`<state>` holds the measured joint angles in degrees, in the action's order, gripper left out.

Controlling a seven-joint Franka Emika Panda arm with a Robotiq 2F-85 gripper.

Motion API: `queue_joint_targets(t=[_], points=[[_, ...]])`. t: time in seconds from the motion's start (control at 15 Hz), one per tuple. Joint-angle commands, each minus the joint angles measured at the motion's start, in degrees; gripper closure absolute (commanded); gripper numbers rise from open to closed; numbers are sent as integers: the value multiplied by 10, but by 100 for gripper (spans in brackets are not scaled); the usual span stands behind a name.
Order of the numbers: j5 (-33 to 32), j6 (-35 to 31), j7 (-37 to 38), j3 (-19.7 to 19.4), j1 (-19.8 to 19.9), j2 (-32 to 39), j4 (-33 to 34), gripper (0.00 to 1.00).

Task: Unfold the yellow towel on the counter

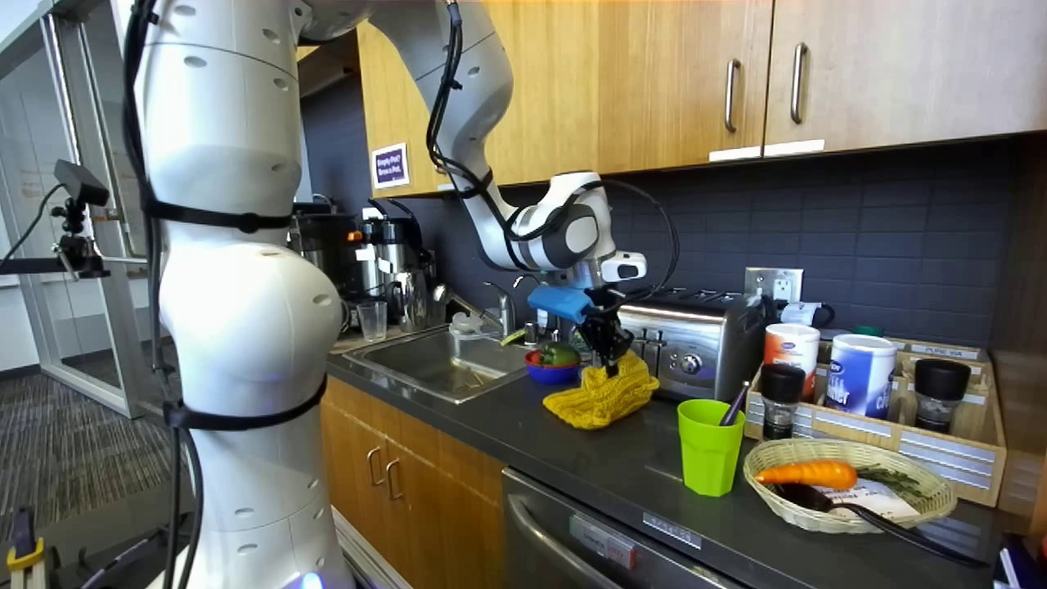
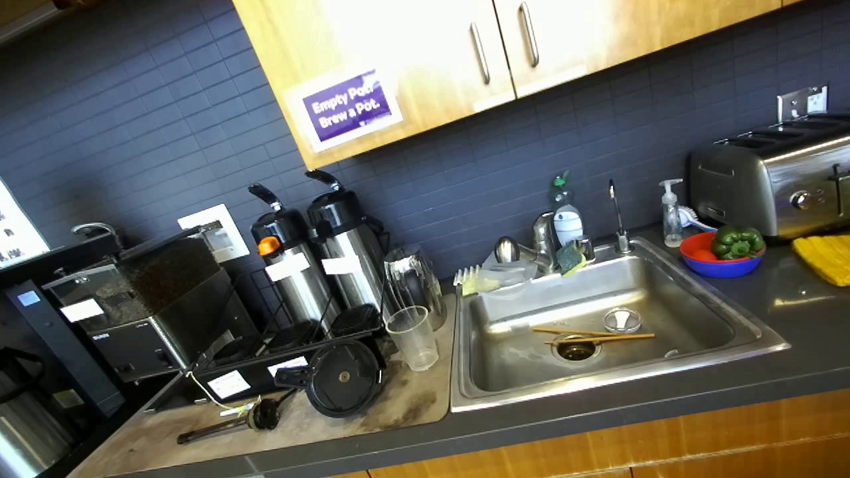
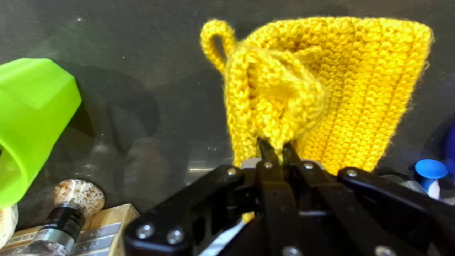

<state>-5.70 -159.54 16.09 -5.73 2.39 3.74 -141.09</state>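
The yellow knitted towel [image 1: 589, 406] lies bunched and folded on the dark counter [image 1: 589, 462] in front of the toaster. In the wrist view the towel [image 3: 359, 89] has a flat ribbed part on the right and a raised, crumpled fold with a small loop on the left. My gripper [image 1: 611, 368] points down at the towel. In the wrist view its fingertips [image 3: 279, 151] are close together with a pinch of the raised fold between them. Only the left edge of the towel [image 2: 823, 257] shows at the right of an exterior view, where the gripper is out of view.
A steel toaster [image 1: 695, 343] stands right behind the towel. A blue bowl [image 1: 552, 374] with a green pepper and the sink [image 2: 617, 392] lie to one side. A green cup [image 1: 710, 450], a wicker basket [image 1: 936, 503] and a wooden organizer [image 1: 973, 446] stand on the other side.
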Motion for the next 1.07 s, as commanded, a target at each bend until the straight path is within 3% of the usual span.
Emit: queue_joint_targets(t=[0.0,0.73,0.8,0.87,1.0], points=[[-13,13,31,-10,5,11,2,98],[47,22,26,-29,17,72,16,98],[51,23,27,-30,17,76,18,68],[58,24,27,-30,17,81,20,67],[61,26,30,-32,14,85,24,57]])
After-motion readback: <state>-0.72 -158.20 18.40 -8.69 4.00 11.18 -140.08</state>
